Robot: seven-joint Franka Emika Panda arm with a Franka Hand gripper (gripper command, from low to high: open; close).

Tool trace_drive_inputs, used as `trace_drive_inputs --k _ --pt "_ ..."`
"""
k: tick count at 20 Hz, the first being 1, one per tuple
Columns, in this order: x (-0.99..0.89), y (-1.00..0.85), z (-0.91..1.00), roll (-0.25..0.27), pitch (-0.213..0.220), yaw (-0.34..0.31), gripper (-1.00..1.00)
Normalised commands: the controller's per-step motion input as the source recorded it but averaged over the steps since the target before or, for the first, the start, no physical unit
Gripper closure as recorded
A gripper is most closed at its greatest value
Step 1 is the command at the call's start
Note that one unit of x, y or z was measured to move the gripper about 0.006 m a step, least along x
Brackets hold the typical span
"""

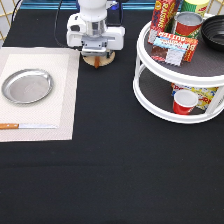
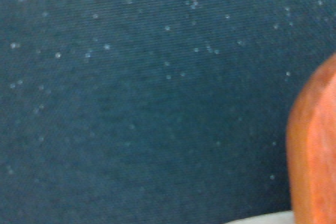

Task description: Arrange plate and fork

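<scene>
The shiny silver plate point(image 1: 27, 86) lies on a pale placemat point(image 1: 60, 100) at the exterior view's left. The fork is hidden. My gripper point(image 1: 97, 54) hangs low at the exterior view's top, right over a small tan wooden disc point(image 1: 99, 61) that peeks out beneath it on the black cloth. In the wrist view, a reddish-brown wooden surface point(image 2: 315, 150) fills one edge against dark cloth; I cannot tell whether it is the disc or a handle.
A wooden-handled knife point(image 1: 27, 126) lies along the placemat's near edge. A white two-tier turntable rack point(image 1: 150, 97) at the exterior view's right holds cans, boxes, a dark bowl and a red cup point(image 1: 184, 102).
</scene>
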Motion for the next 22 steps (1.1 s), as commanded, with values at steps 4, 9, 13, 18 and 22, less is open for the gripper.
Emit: trace_drive_inputs --k 4,9,13,18,22 --pt "0.0 0.29 0.0 -0.104 -0.013 0.183 1.0" --pt "0.0 0.11 -0.11 -0.112 -0.018 0.168 1.0" --pt "-0.01 0.0 -0.13 -0.118 -0.019 0.152 1.0" --pt "-0.07 -0.05 0.17 -0.1 -0.017 0.144 1.0" --pt "-0.06 -0.39 0.92 -0.001 -0.078 0.097 1.0"
